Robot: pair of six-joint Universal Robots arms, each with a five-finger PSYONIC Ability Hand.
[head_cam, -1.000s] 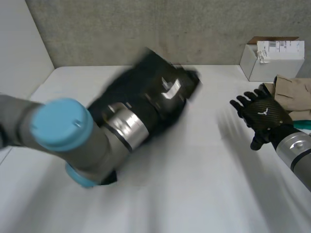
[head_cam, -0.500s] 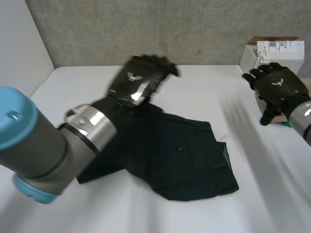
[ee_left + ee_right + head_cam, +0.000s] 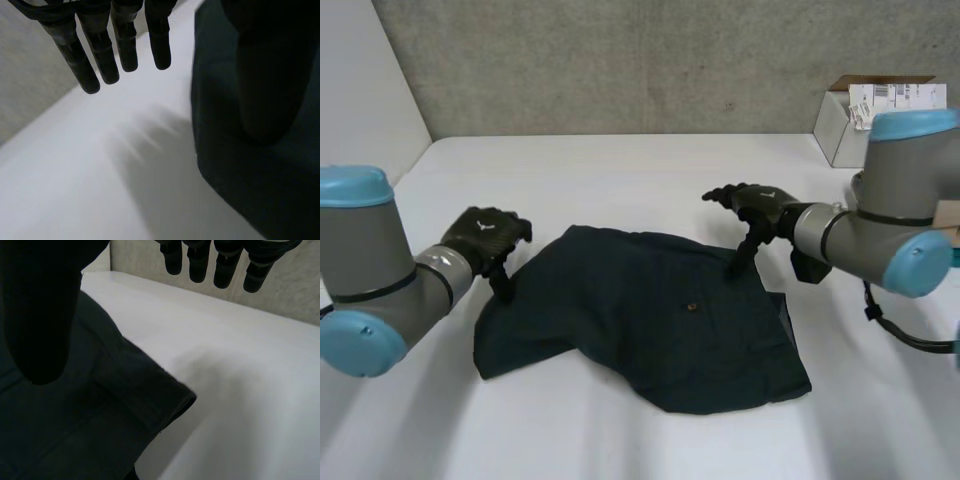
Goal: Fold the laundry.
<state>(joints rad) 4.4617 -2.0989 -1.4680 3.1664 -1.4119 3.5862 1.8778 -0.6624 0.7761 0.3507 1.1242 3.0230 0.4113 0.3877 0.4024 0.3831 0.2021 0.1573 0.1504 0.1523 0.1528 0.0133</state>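
Left hand, fingers relaxed and holding nothing, hovers at the far-left corner of the dark garment, right hand likewise unclenched at its far-right corner, its long axis running hand to hand across the white table.

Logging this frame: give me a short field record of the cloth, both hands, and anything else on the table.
garment: dark blue-green fabric garment, lying rumpled on the white table
left hand: open, fingers straight, at the garment's left edge, thumb over the fabric
right hand: open, fingers straight, at the garment's far right corner, thumb pointing down at the fabric
contact: cannot tell whether either thumb touches the fabric
other: white cardboard box at the table's far right corner
fold status: no neat fold visible
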